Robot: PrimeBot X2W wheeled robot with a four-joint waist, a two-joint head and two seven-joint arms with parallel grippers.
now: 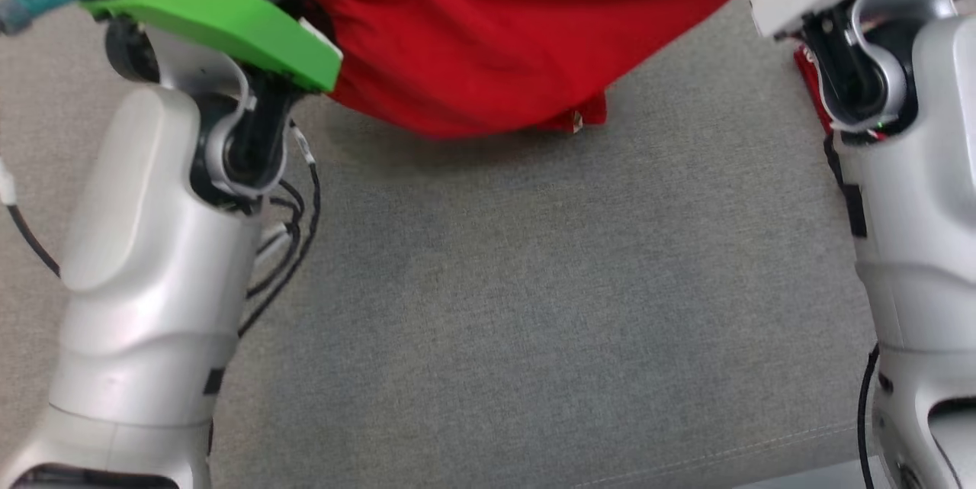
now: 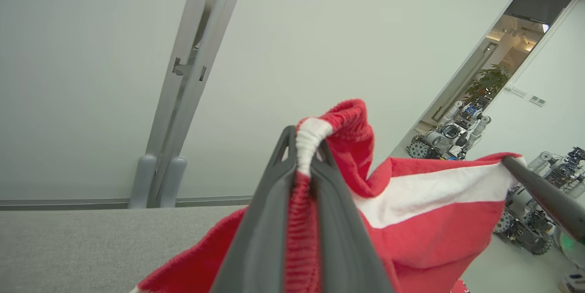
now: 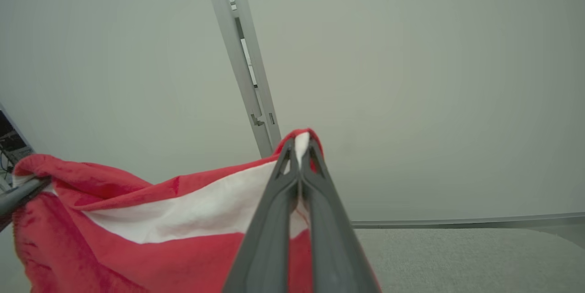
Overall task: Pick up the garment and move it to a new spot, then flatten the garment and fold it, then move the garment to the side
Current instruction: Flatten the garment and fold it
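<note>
Table (image 1: pixel 534 283): grey cloth top, bare on your near side.
Garment (image 1: pixel 496 31): red with a white band, held up at the far side, slung between your two grippers. Its lowest fold sags close to the table.
Left gripper (image 2: pixel 305 143): clamped on the garment's ribbed edge.
Right gripper (image 3: pixel 300 146): clamped on the opposite corner.
Risk: each pinch takes little cloth. If you spread your arms too hard, a corner may slip and the garment will drop in a heap.
</note>
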